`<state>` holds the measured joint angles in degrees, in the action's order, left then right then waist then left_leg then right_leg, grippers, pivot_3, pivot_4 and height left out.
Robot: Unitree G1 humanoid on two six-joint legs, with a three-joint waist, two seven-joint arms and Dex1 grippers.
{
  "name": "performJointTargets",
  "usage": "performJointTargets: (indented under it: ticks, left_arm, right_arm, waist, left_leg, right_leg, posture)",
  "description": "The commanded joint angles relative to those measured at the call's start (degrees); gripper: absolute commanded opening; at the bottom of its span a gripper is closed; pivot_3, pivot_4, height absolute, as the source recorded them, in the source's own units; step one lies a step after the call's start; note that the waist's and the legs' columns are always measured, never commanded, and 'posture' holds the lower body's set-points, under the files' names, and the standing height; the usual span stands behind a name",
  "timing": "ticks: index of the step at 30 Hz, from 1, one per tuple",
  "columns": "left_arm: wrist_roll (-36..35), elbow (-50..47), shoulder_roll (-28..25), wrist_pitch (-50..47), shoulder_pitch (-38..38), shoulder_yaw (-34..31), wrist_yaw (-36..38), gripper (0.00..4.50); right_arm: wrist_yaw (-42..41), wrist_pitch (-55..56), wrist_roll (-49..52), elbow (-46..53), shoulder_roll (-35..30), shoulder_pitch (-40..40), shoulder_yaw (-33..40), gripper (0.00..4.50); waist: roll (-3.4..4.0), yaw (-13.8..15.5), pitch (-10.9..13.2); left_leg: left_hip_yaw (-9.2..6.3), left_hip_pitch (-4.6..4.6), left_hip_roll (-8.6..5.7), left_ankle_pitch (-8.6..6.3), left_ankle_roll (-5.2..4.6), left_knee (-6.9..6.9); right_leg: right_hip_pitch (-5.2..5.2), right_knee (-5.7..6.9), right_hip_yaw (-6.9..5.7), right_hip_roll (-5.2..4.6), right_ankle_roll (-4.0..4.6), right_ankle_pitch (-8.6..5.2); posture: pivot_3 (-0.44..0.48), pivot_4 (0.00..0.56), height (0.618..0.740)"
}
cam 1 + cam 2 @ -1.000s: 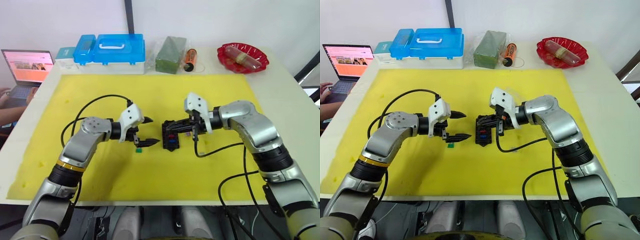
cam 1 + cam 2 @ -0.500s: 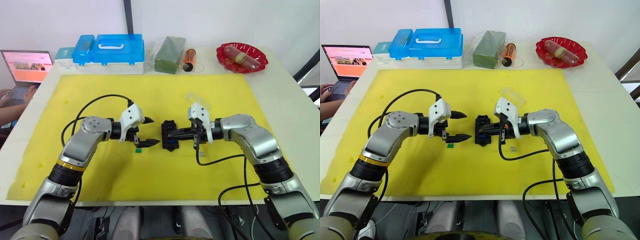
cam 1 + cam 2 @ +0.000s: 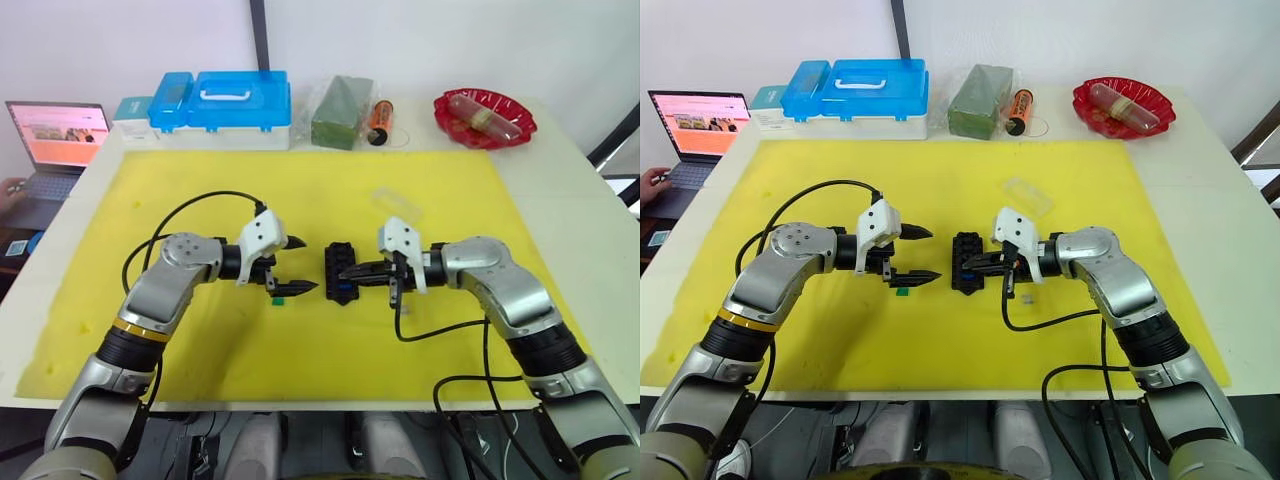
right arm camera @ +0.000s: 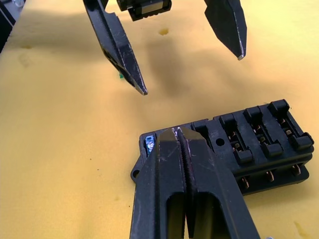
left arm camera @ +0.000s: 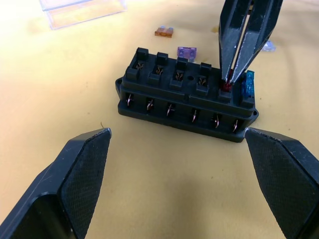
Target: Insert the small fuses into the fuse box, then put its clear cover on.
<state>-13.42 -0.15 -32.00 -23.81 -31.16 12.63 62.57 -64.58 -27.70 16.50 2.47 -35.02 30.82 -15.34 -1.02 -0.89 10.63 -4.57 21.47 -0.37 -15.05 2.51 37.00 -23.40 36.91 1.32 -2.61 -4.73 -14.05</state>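
**Q:** Left wrist view, what step does the figure show?

**A:** The right gripper (image 5: 238,74) reaches in at a slant over the fuse box (image 5: 187,97), its two fingers pinched together on a red fuse (image 5: 227,85) at the second slot from one end. A blue fuse (image 5: 247,83) already sits in the end slot beside it. The other four slots of that row look empty.

**Q:** And the left gripper (image 3: 292,264)?

**A:** Its fingers are spread wide and hold nothing. It hovers just beside the box, not touching it, with a green fuse (image 3: 279,298) on the yellow mat (image 3: 200,180) beneath it.

**Q:** How should the seating be done well?

**A:** Judging from these views, the push should run straight down the slot axis, with the fuse square to the contacts. The box lies free on soft foam, so a tilted press could tip or slide it. Bracing it with the free gripper may help.

**Q:** What remains?

**A:** An orange fuse (image 5: 163,32) and a purple fuse (image 5: 187,51) lie loose behind the box. The clear cover (image 3: 398,206) rests on the mat well apart from it, for last.
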Motion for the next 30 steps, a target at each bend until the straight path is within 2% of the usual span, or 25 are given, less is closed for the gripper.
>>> performJointTargets:
  ticks: [1,6,10,15,22,26,30]
  left_arm:
    - [0.0,-0.5,-0.4,1.4,-0.9,-0.4,0.5,4.5]
    - [0.0,-0.9,-0.4,1.4,-0.9,-0.7,0.5,4.5]
    - [-0.4,-1.3,-1.1,1.0,-0.8,-1.2,1.1,4.5]
    - [-0.5,-1.4,-1.4,0.8,-0.8,-1.2,1.1,4.5]
    - [-0.7,-2.1,-1.6,0.3,-1.0,-1.4,1.0,4.5]
    - [-0.8,-2.6,-1.8,-0.1,-0.9,-1.6,0.8,4.5]
    - [-1.4,-3.3,-2.4,-0.7,-0.7,-2.3,1.2,4.5]
  right_arm:
    - [0.4,-0.7,-2.9,-2.4,-0.5,-0.9,-2.1,0.04]
    - [0.7,-0.9,-1.6,-1.8,0.2,0.9,-0.6,0.04]
    - [0.0,-5.3,3.5,3.6,-0.1,3.0,3.1,0.04]
    - [0.1,-7.6,4.7,7.8,-1.2,1.1,3.2,0.04]
    - [1.5,-5.5,2.7,6.5,-0.6,-1.8,1.6,0.04]
    - [1.6,-0.5,-2.3,3.3,-2.1,-2.6,-1.2,0.04]
    - [1.7,-0.9,-0.6,4.2,-1.7,-2.2,0.5,0.04]
  waist:
    - [0.0,0.0,0.0]
    - [0.0,0.0,0.0]
    - [0.02,0.0,0.0]
    - [0.03,0.0,0.0]
    - [0.03,0.0,0.0]
    - [0.02,-0.1,0.0]
    - [0.02,-0.1,0.0]
  left_leg:
    - [0.0,-0.09,0.0,-0.01,-0.02,-0.01]
    - [-0.02,-0.09,0.01,-0.01,-0.02,0.01]
    - [-0.03,-0.05,0.01,-0.01,-0.02,0.02]
    - [-0.04,0.02,0.01,-0.01,-0.02,0.0]
    - [-0.02,0.03,0.0,-0.01,-0.02,0.0]
    - [-0.03,0.01,0.02,-0.01,-0.02,-0.01]
    - [-0.03,0.0,0.01,-0.01,-0.02,0.0]
  right_leg:
    - [0.1,-0.02,0.0,0.0,-0.01,-0.01]
    - [0.1,-0.02,0.0,0.0,-0.01,-0.01]
    - [0.07,-0.02,0.0,0.0,-0.01,-0.01]
    - [0.01,-0.04,-0.01,0.0,-0.01,-0.01]
    - [0.01,-0.05,-0.01,-0.01,-0.02,-0.01]
    - [0.01,-0.05,-0.01,0.02,-0.02,-0.01]
    - [0.03,-0.05,-0.01,0.01,-0.02,-0.01]
  posture:
    - [0.0,0.15,0.74]
    - [0.0,0.15,0.74]
    - [0.0,0.15,0.74]
    - [0.0,0.15,0.74]
    - [0.0,0.15,0.74]
    - [0.0,0.15,0.74]
    - [0.0,0.15,0.74]
